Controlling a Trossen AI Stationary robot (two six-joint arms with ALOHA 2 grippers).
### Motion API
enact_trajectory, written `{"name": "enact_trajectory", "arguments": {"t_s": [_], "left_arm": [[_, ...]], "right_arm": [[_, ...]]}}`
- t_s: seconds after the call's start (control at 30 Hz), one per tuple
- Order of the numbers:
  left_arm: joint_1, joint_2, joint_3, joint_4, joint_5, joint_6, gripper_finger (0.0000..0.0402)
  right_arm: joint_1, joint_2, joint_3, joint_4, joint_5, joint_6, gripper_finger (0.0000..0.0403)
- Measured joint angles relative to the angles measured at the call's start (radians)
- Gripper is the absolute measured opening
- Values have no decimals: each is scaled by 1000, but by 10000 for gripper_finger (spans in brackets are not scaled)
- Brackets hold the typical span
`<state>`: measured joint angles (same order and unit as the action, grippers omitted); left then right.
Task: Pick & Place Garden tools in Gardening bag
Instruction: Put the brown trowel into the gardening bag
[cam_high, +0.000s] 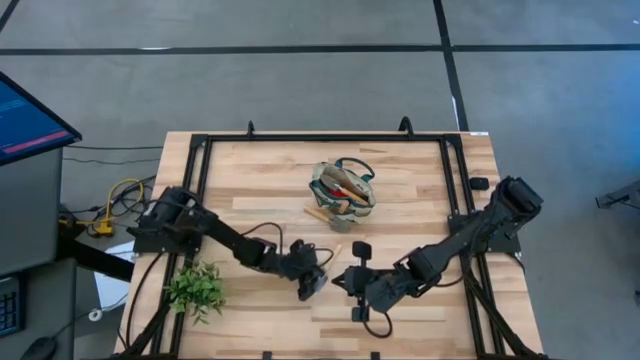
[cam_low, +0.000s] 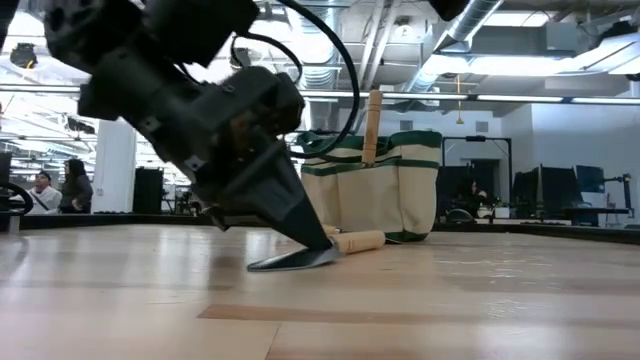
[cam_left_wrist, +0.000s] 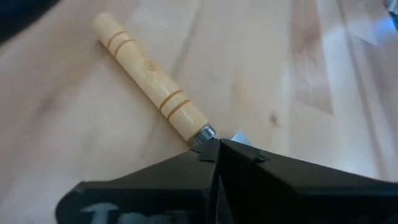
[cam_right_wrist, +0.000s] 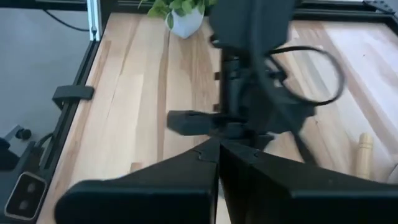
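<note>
The left pincer (cam_high: 312, 283) is low over the bench (cam_high: 260, 180), its fingers (cam_left_wrist: 205, 163) pressed together at the metal neck of a trowel (cam_low: 300, 257); whether they grip the tool or only touch it I cannot tell; the trowel's silver blade lies flat on the wood directly beneath this pincer, and its light wooden handle (cam_left_wrist: 151, 86) stretches away from the fingertips toward the gardening bag (cam_high: 346, 189); the bag stands upright on the bench beyond the pincer, well apart from it, with wooden handles of other tools (cam_high: 345, 186) poking out of its top; the right pincer (cam_high: 356, 281) waits just beside the left one, its fingers (cam_right_wrist: 214, 155) closed on nothing; a leafy plant (cam_high: 197, 288) sits on the far side of the left arm from the right pincer.
</note>
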<state>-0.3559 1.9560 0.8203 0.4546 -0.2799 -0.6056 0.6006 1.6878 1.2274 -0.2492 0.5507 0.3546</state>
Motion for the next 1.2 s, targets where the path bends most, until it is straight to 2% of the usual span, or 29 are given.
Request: {"name": "enact_trajectory", "arguments": {"t_s": [0.2,0.43,0.6,0.7,0.87,1.1,1.2], "left_arm": [[-10,-55,-6,-21,66,54,2],[-64,-253,-4,-24,68,179,2],[-89,-410,-2,-125,66,326,2],[-99,-490,-3,-221,35,365,2],[-110,-574,-3,-353,-78,399,2],[-107,-623,-3,-367,-87,574,2],[-93,-665,-29,-356,-90,596,2]], "right_arm": [[16,0,0,-13,-2,21,0],[15,0,0,-14,-4,21,0],[15,0,0,-39,-29,13,0],[15,0,0,-66,-30,13,0],[4,0,0,-123,-65,10,0],[-30,-10,-1,-104,-207,-175,0],[-58,-35,-26,-79,-215,-236,0]]}}
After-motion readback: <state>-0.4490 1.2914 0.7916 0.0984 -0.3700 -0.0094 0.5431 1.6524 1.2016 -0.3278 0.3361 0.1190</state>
